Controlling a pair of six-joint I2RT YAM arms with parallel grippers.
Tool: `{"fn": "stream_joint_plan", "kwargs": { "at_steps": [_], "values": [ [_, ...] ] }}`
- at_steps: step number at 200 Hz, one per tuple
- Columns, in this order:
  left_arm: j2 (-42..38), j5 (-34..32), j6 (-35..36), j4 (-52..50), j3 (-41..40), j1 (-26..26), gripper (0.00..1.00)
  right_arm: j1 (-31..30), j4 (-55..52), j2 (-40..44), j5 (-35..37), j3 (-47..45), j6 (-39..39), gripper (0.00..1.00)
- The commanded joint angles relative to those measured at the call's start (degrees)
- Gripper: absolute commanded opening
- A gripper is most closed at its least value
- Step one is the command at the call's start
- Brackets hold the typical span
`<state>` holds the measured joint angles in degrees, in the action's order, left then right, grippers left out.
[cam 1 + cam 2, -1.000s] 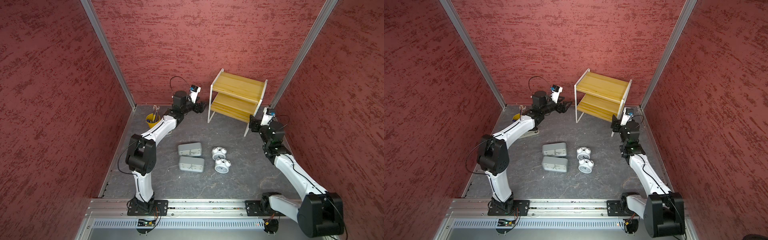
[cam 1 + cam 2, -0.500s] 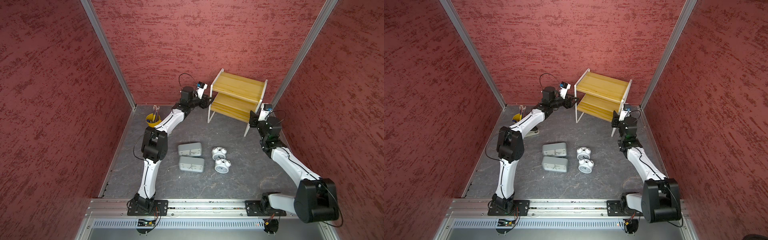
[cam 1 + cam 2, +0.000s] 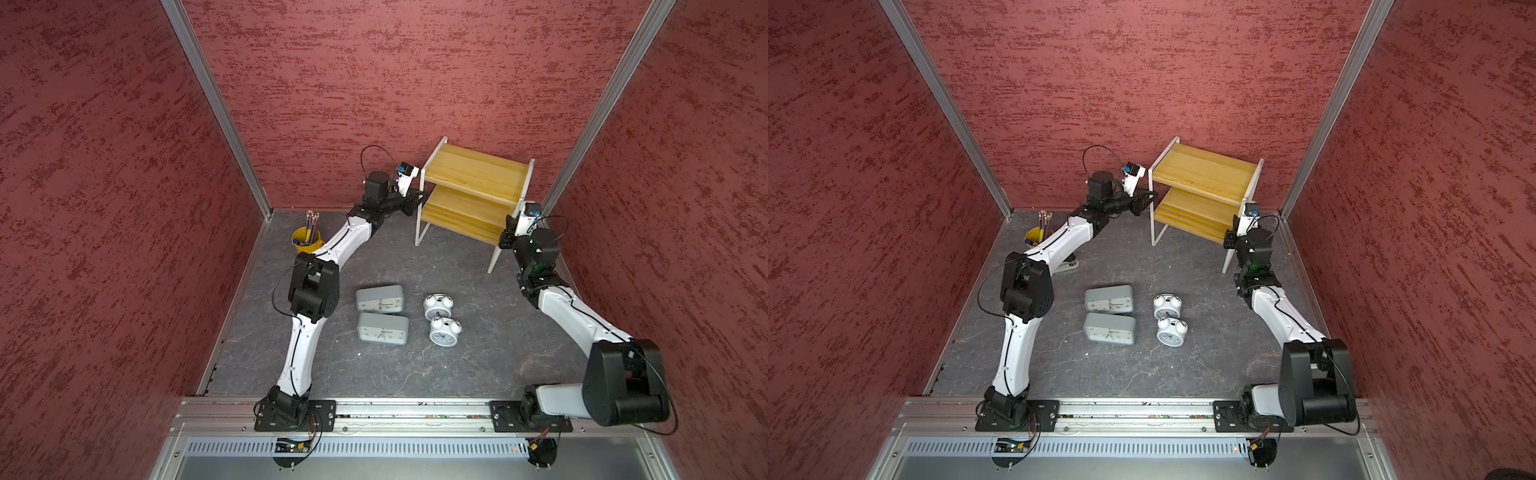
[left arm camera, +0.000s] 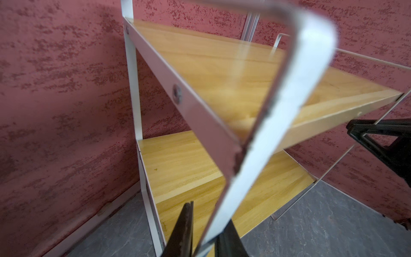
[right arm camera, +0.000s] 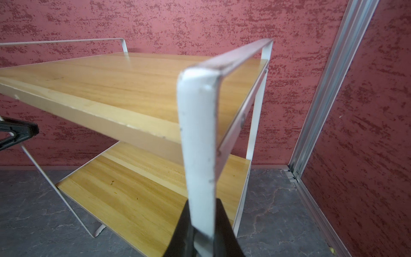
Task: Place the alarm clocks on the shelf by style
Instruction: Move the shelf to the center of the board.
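Grey tabletop (image 3: 478, 365): both grippers (image 4: 206, 233) (image 5: 202, 224) pinch shelf (image 3: 478, 170).

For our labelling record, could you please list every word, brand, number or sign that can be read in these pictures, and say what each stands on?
No text can be read in any view.
Grey clocks: dial marks too small to read.
White twin-bell clocks: dial marks too small to read.
Shelf: no lettering on boards or frame.
Yellow pen cup: no lettering can be made out.

Shelf (image 3: 478, 170) yellow, white-framed; walls (image 3: 374, 83) mottled red.
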<state>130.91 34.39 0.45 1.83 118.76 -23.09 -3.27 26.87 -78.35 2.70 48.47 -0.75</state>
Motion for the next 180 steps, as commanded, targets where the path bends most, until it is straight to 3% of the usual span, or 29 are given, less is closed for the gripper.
{"fn": "stream_joint_plan", "kwargs": {
  "at_steps": [1,90,180],
  "values": [
    [-0.3,1.8,-3.2,-1.7,0.7,-0.4,0.13,0.1,2.5,-0.8,-2.7,1.7,0.2,0.10],
    [-17.2,-4.4,-4.0,4.6,-23.7,0.9,0.12,-0.9,-1.5,-2.8,-20.0,3.8,-0.5,0.06],
    [-35.7,-8.8,-3.1,4.0,-46.4,3.5,0.12,-7.3,-4.0,-4.8,-22.9,6.1,0.3,0.06]
  ]
}}
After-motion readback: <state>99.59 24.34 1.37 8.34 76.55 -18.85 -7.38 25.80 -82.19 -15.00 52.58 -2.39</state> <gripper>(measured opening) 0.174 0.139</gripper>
